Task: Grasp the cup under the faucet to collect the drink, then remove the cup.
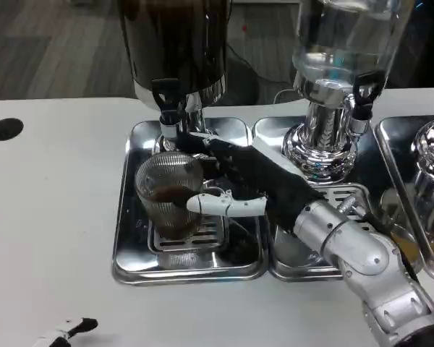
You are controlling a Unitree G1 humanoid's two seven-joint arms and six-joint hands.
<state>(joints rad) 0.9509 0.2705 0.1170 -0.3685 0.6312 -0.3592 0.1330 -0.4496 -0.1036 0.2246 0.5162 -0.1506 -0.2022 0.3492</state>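
now right hand (235,181) around cup (169,194)

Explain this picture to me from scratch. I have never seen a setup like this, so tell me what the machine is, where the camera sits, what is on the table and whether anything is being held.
The picture comes from a camera on a humanoid robot's head or chest, looking down at a white table. The silver forearm entering from the lower right is the robot's own right arm, ending in the right hand, which has dark and white fingers. On the table stand drink dispensers on shiny metal drip trays. The dark dispenser has a faucet, and directly below it stands a ribbed glass cup with some brown drink in it. A clear dispenser stands to its right. The right hand reaches the cup's side, with a white finger against the glass, but whether it grips firmly cannot be told. The left hand shows at the bottom edge, away from everything.
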